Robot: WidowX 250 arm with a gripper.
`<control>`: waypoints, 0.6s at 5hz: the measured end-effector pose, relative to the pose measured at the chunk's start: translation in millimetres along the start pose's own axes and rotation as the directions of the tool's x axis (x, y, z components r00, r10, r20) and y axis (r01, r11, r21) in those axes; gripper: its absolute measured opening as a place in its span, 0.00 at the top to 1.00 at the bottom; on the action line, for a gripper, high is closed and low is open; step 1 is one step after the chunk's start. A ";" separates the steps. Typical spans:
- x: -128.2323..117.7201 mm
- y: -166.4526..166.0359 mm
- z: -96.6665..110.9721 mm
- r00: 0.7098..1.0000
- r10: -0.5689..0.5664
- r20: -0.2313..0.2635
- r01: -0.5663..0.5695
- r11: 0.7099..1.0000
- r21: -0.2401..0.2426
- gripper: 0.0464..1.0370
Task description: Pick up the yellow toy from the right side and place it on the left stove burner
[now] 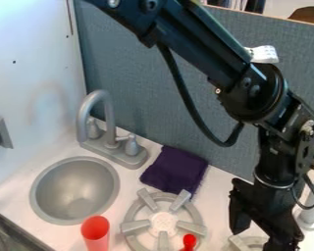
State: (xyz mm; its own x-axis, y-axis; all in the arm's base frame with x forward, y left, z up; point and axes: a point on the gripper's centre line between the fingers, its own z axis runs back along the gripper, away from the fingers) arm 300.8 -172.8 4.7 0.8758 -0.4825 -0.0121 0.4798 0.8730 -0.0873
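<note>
Black tool (258,239), fingers spread apart, near one grey burner (239,242), second burner (136,225) alongside, purple cloth (174,169) beyond, red cup (95,233), sink (74,190) and faucet (108,109) farther off.

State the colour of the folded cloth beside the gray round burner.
Dark purple folded cloth, best seen in the camera view.
</note>
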 end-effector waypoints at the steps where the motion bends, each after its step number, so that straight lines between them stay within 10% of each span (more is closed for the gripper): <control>1: -5.5 1.4 -14.8 0.999 0.006 -0.044 -0.006 1.000 0.000 0.04; 3: -0.1 7.5 -50.3 0.988 0.005 -0.154 -0.002 1.000 0.019 0.04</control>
State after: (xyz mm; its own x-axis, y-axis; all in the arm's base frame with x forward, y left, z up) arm 301.6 -169.7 -46.1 0.8597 -0.4830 -0.1663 0.4787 0.8753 -0.0679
